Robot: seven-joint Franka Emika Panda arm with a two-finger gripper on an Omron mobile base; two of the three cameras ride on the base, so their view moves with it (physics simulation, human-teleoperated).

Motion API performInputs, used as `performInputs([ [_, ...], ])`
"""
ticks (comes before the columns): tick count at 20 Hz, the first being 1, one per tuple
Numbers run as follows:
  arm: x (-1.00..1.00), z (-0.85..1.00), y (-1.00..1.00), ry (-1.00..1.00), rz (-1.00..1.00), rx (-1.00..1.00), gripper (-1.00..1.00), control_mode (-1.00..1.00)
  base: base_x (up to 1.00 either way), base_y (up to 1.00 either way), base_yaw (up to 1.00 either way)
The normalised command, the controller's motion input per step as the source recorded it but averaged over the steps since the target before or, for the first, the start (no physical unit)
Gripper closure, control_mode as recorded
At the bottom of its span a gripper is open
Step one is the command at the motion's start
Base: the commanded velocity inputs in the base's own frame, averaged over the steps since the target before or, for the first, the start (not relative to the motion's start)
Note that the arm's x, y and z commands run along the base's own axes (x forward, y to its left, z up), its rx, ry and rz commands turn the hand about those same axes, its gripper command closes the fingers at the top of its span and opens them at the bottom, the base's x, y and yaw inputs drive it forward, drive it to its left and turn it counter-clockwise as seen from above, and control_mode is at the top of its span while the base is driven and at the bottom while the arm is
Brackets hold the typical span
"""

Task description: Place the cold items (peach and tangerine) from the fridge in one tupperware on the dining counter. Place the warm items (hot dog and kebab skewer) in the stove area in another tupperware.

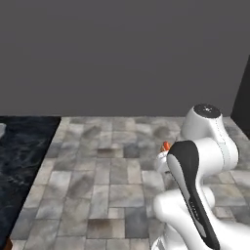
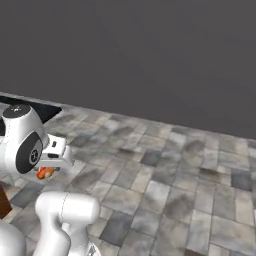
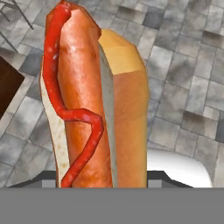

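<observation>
Up against the hand camera, the hot dog (image 3: 87, 100) stands lengthwise out from the fingers, which hold it: sausage in a bun with a red ketchup line (image 3: 72, 109) along it. In the base views it shows as an orange bit under the gripper (image 2: 46, 172), above the tiled floor (image 2: 165, 170). Farther left lies a dark marble surface (image 1: 19, 156), and beyond it a grey wall (image 1: 122, 53).

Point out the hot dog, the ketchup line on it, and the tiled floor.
hot dog (image 3: 83, 100), hand view, on the sausage's middle.
ketchup line (image 3: 89, 127), hand view, on its lower bend.
tiled floor (image 1: 97, 171), left base view, on a bare tile.
</observation>
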Motion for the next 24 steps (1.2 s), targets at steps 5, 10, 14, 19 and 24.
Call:
performInputs([
  [5,0.0,0.0,0.0,0.0,0.0,0.0,1.0,1.0,0.86,-0.54,0.54],
  [10,0.0,0.0,0.0,0.0,0.0,0.0,1.0,1.0,0.87,-0.54,0.54],
  [14,0.0,0.0,0.0,0.0,0.0,0.0,1.0,1.0,0.89,-0.53,0.55],
  [19,0.0,0.0,0.0,0.0,0.0,0.0,1.0,1.0,0.88,-0.52,0.55],
  [24,0.0,0.0,0.0,0.0,0.0,0.0,1.0,1.0,0.87,-0.59,0.51],
])
